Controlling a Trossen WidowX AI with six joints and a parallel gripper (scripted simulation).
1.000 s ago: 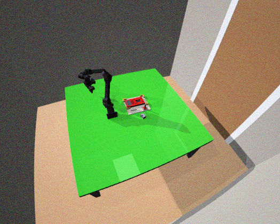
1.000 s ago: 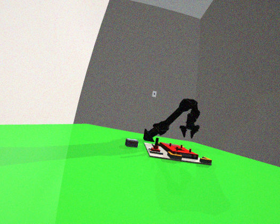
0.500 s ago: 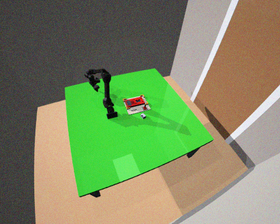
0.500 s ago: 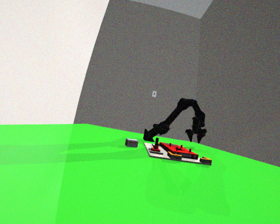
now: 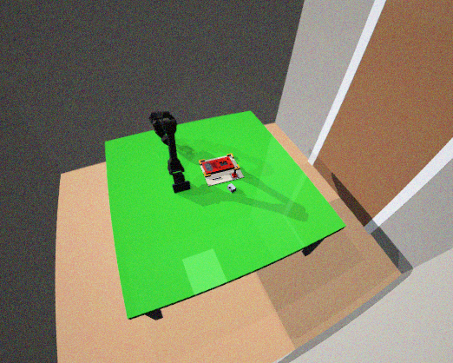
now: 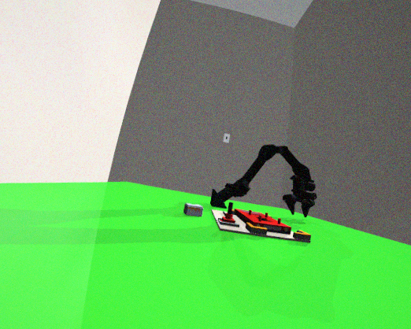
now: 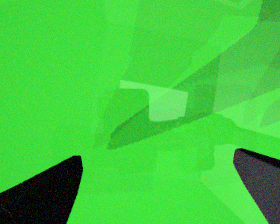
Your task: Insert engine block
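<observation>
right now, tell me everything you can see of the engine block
The engine block is a small boxy grey piece with a lighter top, lying flat on the green table. It sits by itself just off the corner of the car body board, apart from it. Nothing touches it except the table. The open gripper hangs on the far side of the board, well away. Its slot is too small to make out.

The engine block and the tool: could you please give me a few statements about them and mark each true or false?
1. The tool is open and holds nothing. True.
2. The engine block sits inside the car body. False: it lies on the green table, beside the board.
3. The tool hangs above the table on the far side of the car body from the block. True.
4. The wrist view shows the block between the fingers. False: only green surface shows there.
</observation>
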